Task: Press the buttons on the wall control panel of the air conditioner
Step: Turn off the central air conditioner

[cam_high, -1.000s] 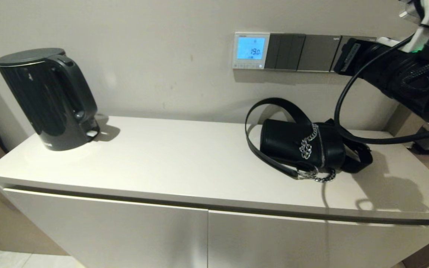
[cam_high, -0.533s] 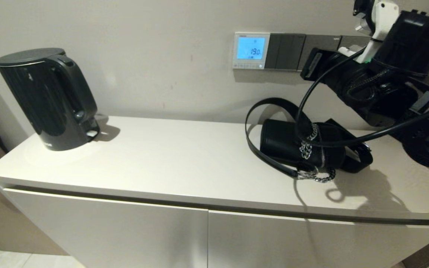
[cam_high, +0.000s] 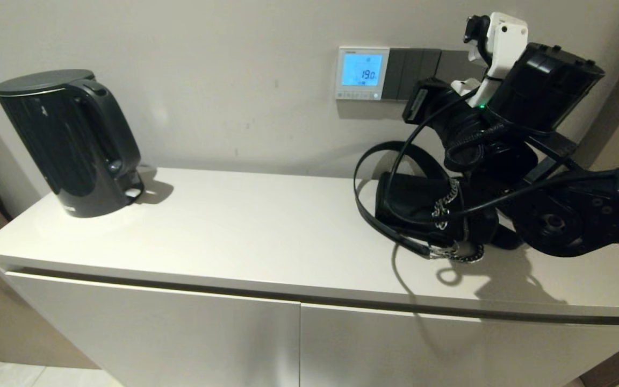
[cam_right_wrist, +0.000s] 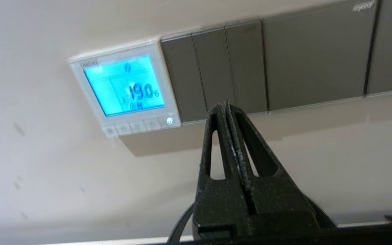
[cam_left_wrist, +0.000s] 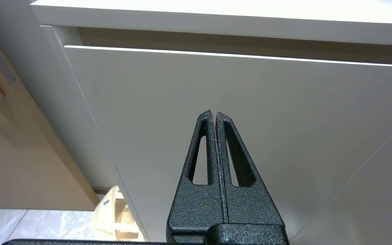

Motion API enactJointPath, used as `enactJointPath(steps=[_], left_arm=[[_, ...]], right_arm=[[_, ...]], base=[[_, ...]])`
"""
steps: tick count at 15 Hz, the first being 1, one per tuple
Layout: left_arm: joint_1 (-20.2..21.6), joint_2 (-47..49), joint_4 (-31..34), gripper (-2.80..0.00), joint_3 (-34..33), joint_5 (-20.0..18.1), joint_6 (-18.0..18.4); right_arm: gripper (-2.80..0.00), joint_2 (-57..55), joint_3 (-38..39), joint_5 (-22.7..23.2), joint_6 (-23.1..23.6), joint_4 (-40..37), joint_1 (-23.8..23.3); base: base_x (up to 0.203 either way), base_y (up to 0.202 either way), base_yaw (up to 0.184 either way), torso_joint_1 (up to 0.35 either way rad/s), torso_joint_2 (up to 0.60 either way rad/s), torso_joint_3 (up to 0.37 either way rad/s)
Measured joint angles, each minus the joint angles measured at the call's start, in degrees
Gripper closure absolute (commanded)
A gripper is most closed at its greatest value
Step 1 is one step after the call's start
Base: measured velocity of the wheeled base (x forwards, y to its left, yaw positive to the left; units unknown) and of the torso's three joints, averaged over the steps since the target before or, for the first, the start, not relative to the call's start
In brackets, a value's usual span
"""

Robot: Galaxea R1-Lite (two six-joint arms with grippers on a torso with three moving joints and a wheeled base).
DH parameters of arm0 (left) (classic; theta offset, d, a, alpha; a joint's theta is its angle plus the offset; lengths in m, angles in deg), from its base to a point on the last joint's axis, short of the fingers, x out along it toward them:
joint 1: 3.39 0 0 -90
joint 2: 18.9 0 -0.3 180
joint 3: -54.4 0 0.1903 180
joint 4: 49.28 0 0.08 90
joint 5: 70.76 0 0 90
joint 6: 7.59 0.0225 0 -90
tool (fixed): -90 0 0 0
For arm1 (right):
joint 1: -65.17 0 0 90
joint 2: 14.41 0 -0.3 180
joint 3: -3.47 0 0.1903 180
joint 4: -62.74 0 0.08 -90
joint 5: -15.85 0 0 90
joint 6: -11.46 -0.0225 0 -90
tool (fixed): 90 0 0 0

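My right gripper (cam_high: 416,102) hangs in the air above the back right part of the white cabinet top (cam_high: 266,231), its two fingers pressed flat together and holding nothing, the tip aimed at the wall and apart from it. The control panel (cam_high: 362,73) is fixed to that wall above the top's back edge, right of centre: a small square of white plastic, face out into the room, its screen (cam_right_wrist: 124,85) glowing blue with the figures 19.0. The buttons (cam_right_wrist: 138,126) run in one short row along the panel's lower edge, the row lying level, parallel to the back edge; the end key nearest the grey switch plates (cam_high: 411,74) shows a small light. Those dark plates join the panel on its right and carry on along the wall. From my right wrist, the closed tip shows over the plates' lower edge, just right of the button row, touching neither. A black handbag (cam_high: 422,207) with a chain lies under my right arm near the right end; a black kettle (cam_high: 70,141) stands at the back left corner. My left gripper (cam_left_wrist: 215,115), also clamped empty, is low before the cabinet's front door (cam_left_wrist: 250,112).
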Motion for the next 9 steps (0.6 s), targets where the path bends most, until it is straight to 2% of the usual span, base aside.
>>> enactJointPath(steps=[9], left_arm=[[-0.04,0.0,0.05,0.0,0.0,0.0,0.01]], right_arm=[[0.0,-6.68,-6.19,-1.64,0.34,0.19,0.84]], base=[[0.0,0.0,0.0,0.0,0.0,0.0]])
